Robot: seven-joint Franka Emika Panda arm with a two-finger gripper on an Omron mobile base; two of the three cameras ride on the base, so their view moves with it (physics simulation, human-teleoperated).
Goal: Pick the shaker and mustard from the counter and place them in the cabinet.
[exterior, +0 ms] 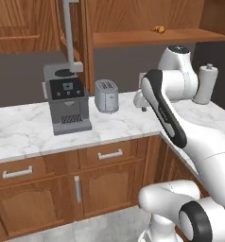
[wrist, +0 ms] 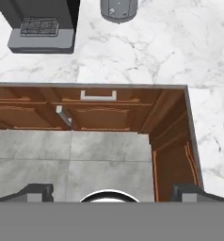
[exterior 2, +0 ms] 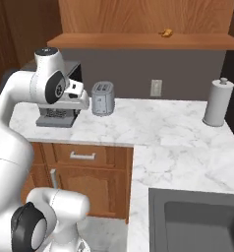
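Two dark finger tips stand wide apart at the bottom of the hand view, so the gripper (wrist: 112,192) is fully released and carries nothing; between the tips I see the floor, the brown drawers below and the edge of the counter (exterior: 124,124), and the tips touch none of these. The hand hangs high, above the floor in front of the counter, near the toaster (exterior: 106,95) and the coffee machine (exterior: 67,98), and it looks down. My judgement: the step in hand is a free move with an empty hand, i.e. travel toward a pick or away from a placing; a carry it is not. On the open shelf of the cabinet (exterior: 133,37) lies one small yellow-brown thing (exterior: 158,29); perhaps it is the mustard on its side, but it is too small to tell. Where the shaker stands I also cannot tell. The counter carries the toaster, the coffee machine and, at the far right, the paper-towel roll (exterior: 205,84). The next move calls, I think, for a search first: turn the hand or drive the base until a task item comes under the tips, then descend with jaws wide, centred on the item, and squeeze only when both pads are beside it.
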